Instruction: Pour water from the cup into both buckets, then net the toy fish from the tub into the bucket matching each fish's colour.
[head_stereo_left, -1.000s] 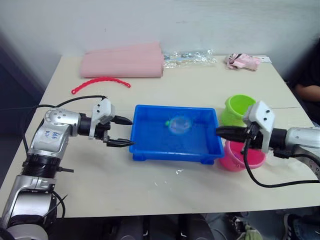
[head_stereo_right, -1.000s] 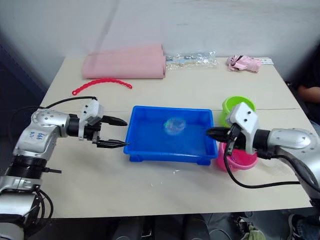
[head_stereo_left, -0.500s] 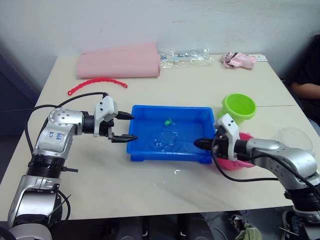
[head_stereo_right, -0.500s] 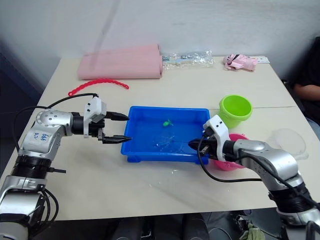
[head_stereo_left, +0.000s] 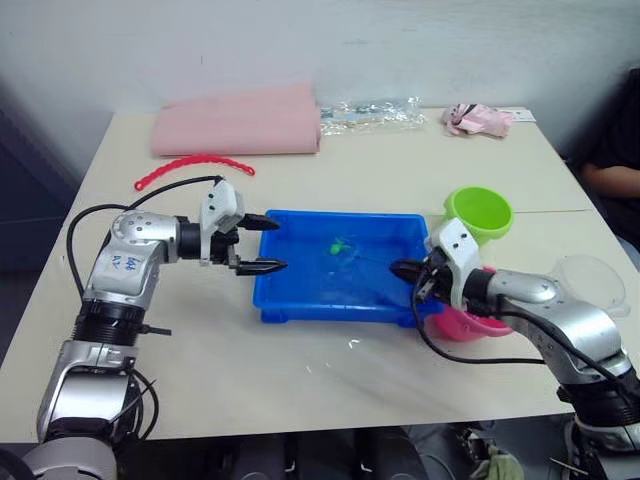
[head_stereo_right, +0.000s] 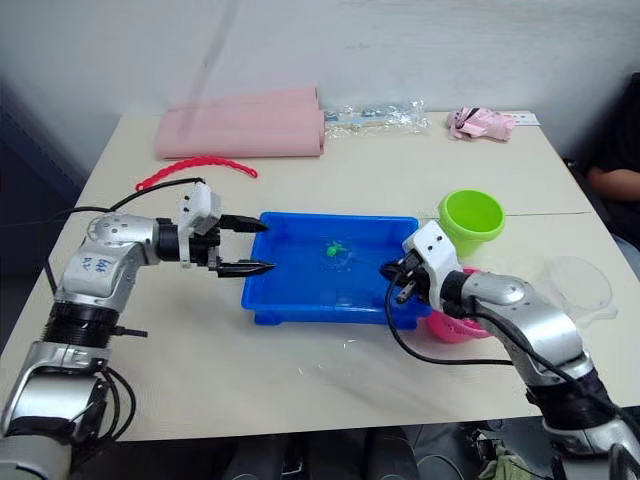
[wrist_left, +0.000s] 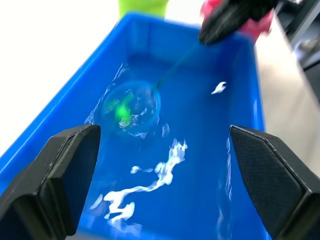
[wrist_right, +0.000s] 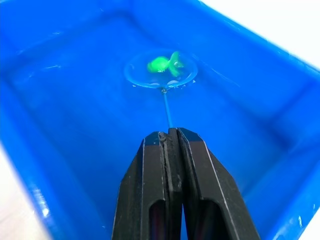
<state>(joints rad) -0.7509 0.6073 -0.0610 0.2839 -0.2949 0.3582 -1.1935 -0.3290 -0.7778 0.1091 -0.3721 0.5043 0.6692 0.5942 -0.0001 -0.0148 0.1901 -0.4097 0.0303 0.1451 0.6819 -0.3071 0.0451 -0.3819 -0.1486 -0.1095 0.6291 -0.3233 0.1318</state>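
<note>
The net lies in the water of the blue tub, its round, light-rimmed mesh hoop holding a green toy fish. Its thin stick runs back to the right claw, whose two black fingers are pressed together on the handle at the tub's right end. The tub is a shallow rectangular plastic tray with a raised rim, sitting mid-tabletop; the water inside ripples and glints.

The left claw hangs just over the tub's left rim, fingers spread wide and gripping nothing.

Just beyond the tub's right end stand the two round pails: the lime green bucket farther back, the pink bucket nearer, partly behind the right arm. The clear cup stands further right, near the tabletop's edge.

Along the far side lie a folded pink cloth, a red beaded curved strip, a crinkled clear plastic bag and a small pink bundle.
</note>
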